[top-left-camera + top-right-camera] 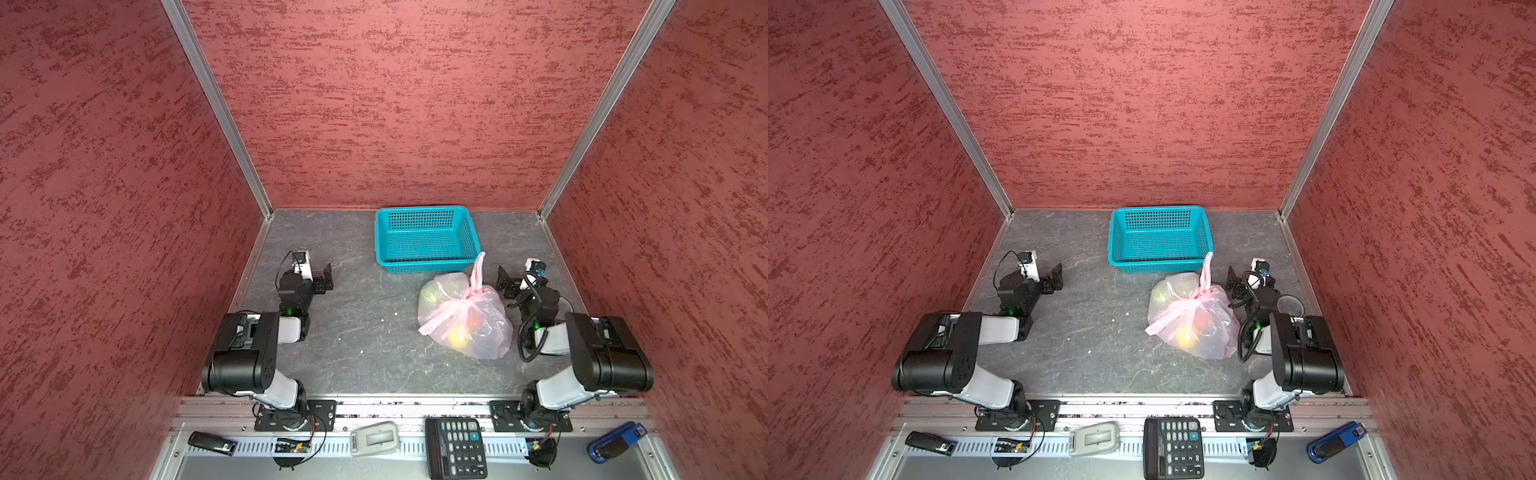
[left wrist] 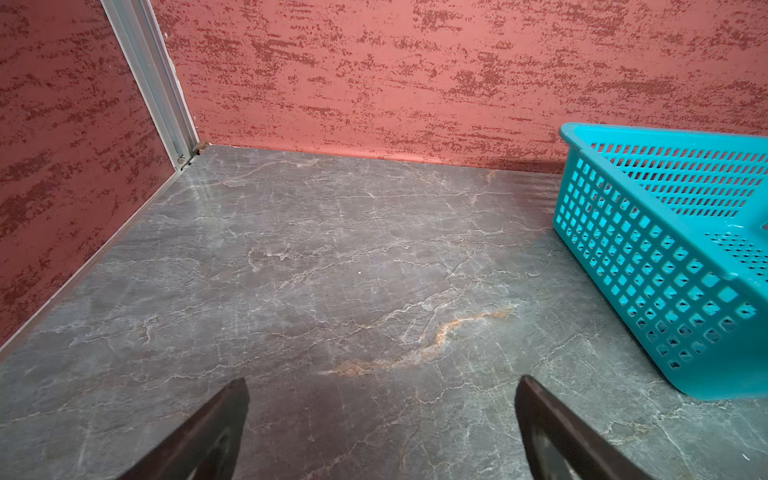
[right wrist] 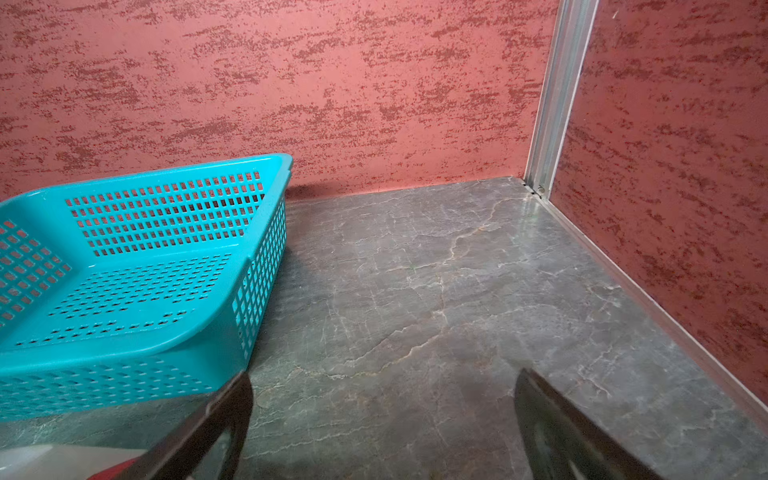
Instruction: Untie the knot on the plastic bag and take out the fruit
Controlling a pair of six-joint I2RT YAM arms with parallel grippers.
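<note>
The pale-pink plastic bag [image 1: 482, 336] [image 1: 1210, 336] lies on the grey table right of centre, just in front of the teal basket. Its knot [image 1: 471, 297] [image 1: 1196, 298] sits on top, with one tail standing up and one trailing towards the front left. Fruit shows through the film: a yellow piece [image 1: 457, 337] [image 1: 1185, 337] and a green one [image 1: 432, 296]. My right gripper [image 1: 505, 282] [image 1: 1233, 280] [image 3: 382, 382] is open and empty, low beside the bag's right side. My left gripper [image 1: 326, 277] [image 1: 1057, 275] [image 2: 382, 386] is open and empty, far to the left.
The teal perforated basket [image 1: 428, 262] [image 1: 1158, 262] [image 2: 665, 216] [image 3: 266, 249] stands empty against the back wall. Red textured walls close in three sides. A calculator [image 1: 455, 449], a blue device [image 1: 615, 442] and other small items lie on the front rail.
</note>
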